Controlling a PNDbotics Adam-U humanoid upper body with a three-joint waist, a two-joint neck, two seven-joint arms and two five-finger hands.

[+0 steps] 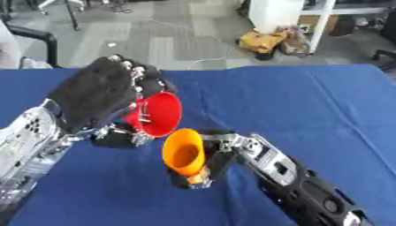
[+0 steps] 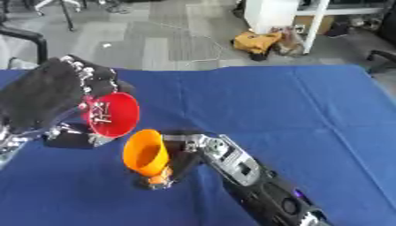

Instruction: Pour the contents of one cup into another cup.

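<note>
Red cup point(image 2: 113, 114): held in the left robot hand point(image 1: 97, 95), fingers curled round it, raised above the blue surface point(image 1: 309, 106) at the left and tipped on its side, mouth facing right toward the orange cup; small pale items show inside it. Orange cup point(image 1: 184, 152): gripped by the right robot hand point(image 1: 216, 154), fingers closed about its lower part, tilted with mouth up-left, just beside and below the red cup's rim.

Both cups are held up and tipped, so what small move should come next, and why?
Probably tip the red cup further in the left hand: its mouth sits just above the orange cup in the right hand, and small pieces still lie inside.
</note>
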